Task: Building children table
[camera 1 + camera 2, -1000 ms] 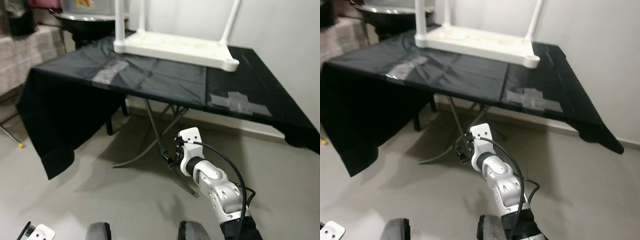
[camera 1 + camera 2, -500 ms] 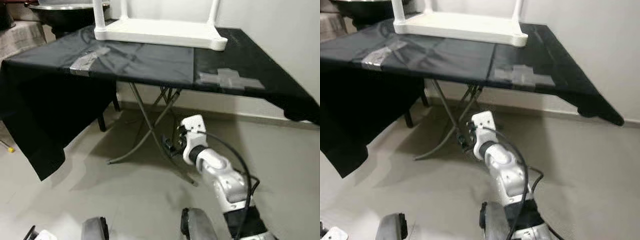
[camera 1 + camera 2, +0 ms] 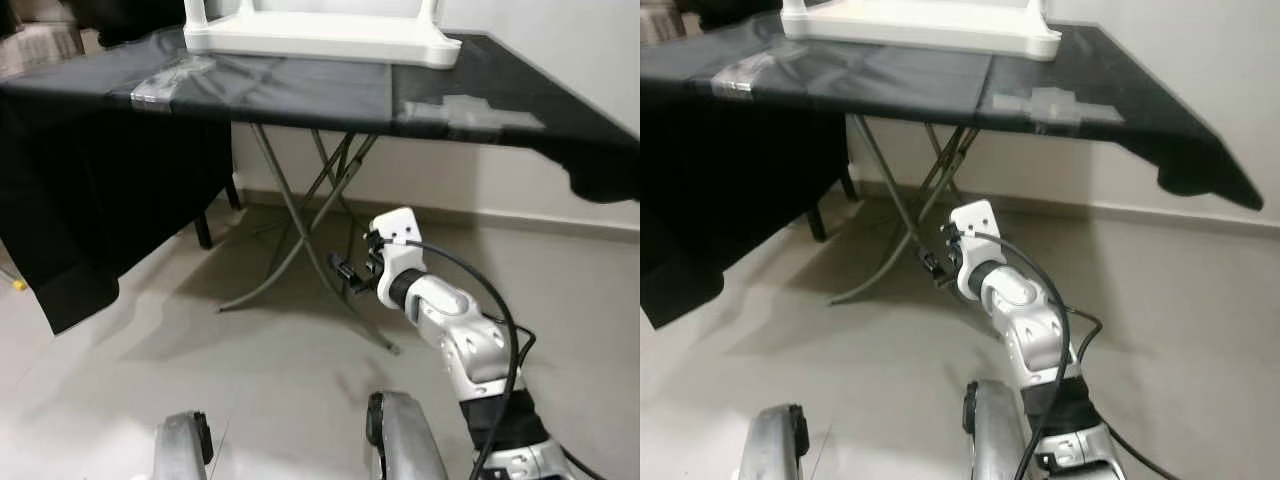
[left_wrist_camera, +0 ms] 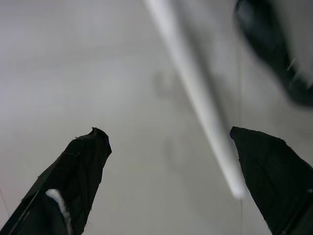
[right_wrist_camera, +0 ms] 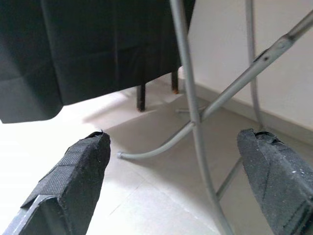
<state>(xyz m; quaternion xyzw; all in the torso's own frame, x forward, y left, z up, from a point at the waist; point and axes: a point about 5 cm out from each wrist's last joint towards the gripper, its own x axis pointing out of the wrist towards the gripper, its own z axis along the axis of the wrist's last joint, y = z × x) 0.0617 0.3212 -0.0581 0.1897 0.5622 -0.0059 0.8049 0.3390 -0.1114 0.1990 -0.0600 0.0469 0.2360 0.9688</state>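
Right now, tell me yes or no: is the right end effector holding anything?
No: in the right wrist view the right end effector is spread wide open with just the floor and the folding table's grey legs between its fingers.

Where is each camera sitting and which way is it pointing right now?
Left eye view: head camera, looking forward and down at the folding table bearing the white children table; right arm with right tool below the tabletop.
Right eye view: the other eye, same scene.
Left wrist view: along the open left tool at the floor and a white rod.
Right wrist view: along the open right tool at the metal table legs, shared with the eye views.
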